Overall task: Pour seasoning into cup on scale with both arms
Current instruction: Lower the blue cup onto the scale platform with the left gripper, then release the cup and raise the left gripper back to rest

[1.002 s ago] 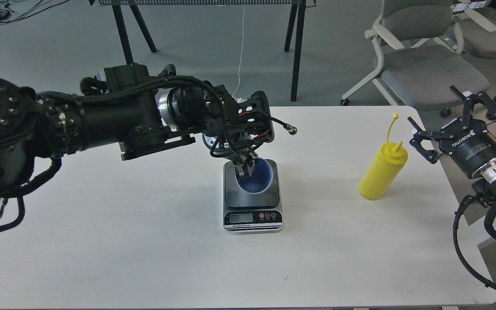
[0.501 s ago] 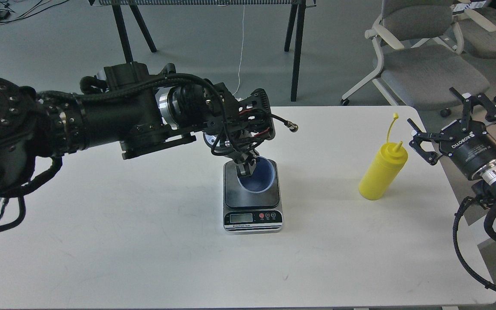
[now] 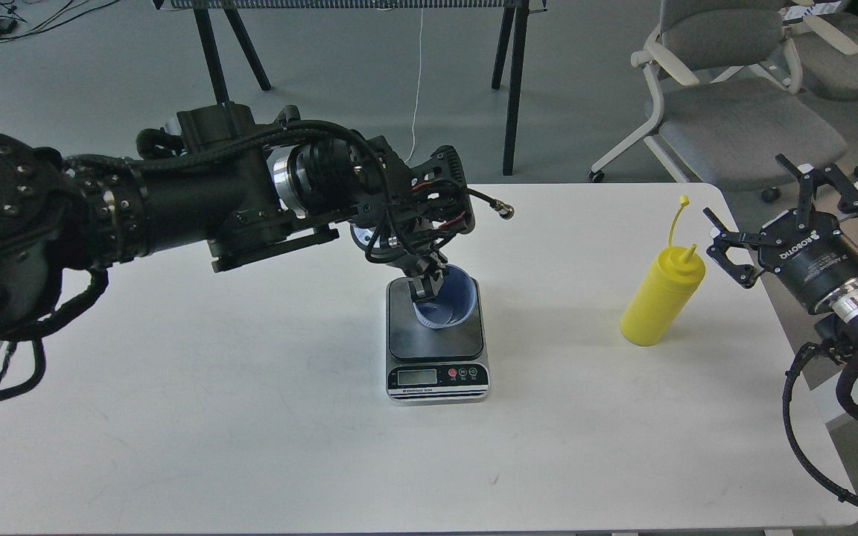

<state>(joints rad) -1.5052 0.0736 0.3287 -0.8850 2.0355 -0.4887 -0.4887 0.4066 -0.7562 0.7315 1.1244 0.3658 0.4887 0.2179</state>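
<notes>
The blue cup (image 3: 450, 304) is on the dark platform of the silver scale (image 3: 437, 372) at the table's middle, and it looks tilted. My left gripper (image 3: 427, 287) reaches down from the left and is shut on the cup's near-left rim, one finger inside. The yellow squeeze bottle (image 3: 658, 299) stands upright at the right, its tethered cap hanging open above it. My right gripper (image 3: 743, 186) is open and empty just right of the bottle, at the height of its top, not touching it.
The white table (image 3: 250, 417) carries only the scale and the bottle. Its right edge lies under my right arm. Grey office chairs (image 3: 734, 112) and black table legs (image 3: 515, 82) stand behind the far edge.
My left gripper has risen slightly with the cup's rim, and the cup has tipped so its pale outside shows. My right gripper has shifted down slightly.
</notes>
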